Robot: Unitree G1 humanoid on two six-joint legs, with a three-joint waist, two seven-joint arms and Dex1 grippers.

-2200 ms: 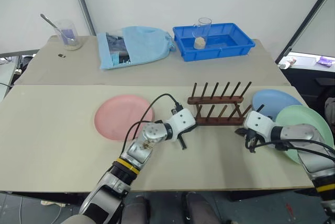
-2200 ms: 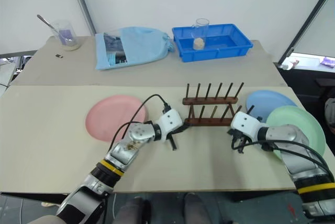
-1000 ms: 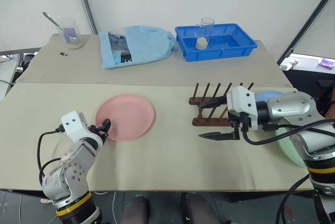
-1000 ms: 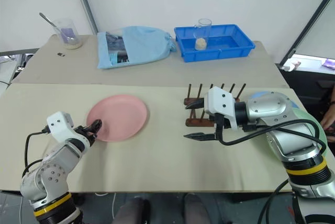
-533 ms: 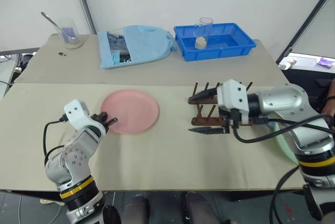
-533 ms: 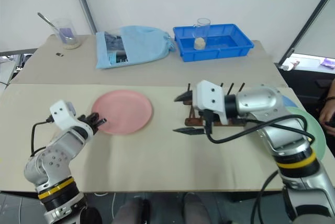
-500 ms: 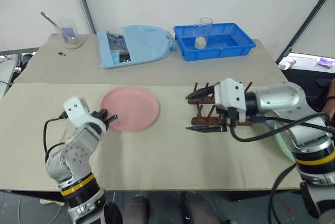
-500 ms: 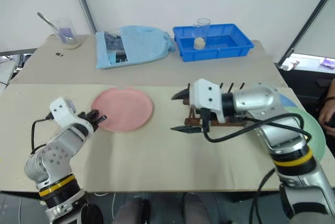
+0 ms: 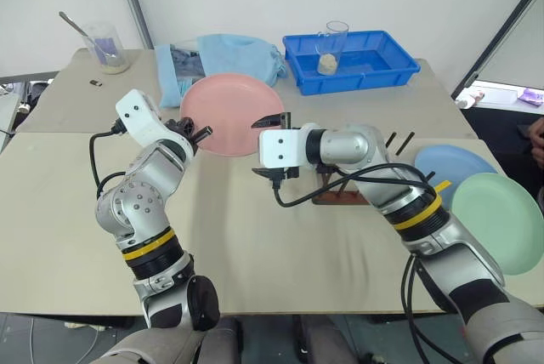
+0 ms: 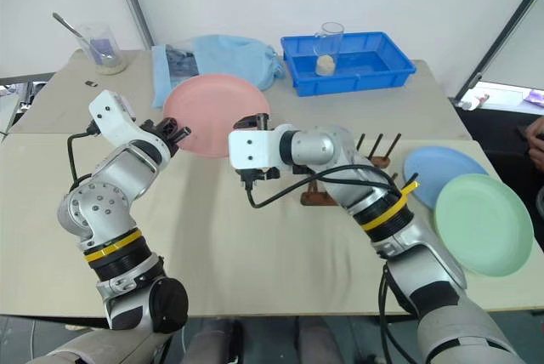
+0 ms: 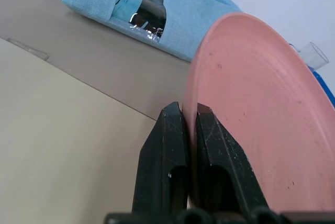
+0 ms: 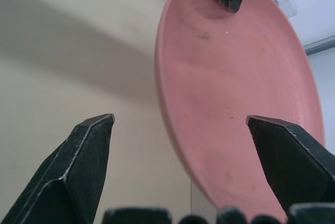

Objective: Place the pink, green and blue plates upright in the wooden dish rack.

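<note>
Left wrist view shows our left tool now clamping the pink plate, lifted off the bench toward our open right tool.

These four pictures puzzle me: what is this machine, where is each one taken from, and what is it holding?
It is a two-armed robot at a table. The two wide pictures come from cameras in its head, looking down over its arms. The two close-ups come from a camera on each wrist, looking along that arm's two black fingers.

The left gripper is shut on the rim of the pink plate, lifted off the table. The right gripper is open, with its fingers to either side of that plate's other edge.

On the table are the wooden dish rack, partly behind the right arm, the blue plate and the green plate. Further back lie a blue tray, a light blue cloth bag and a beaker.
</note>
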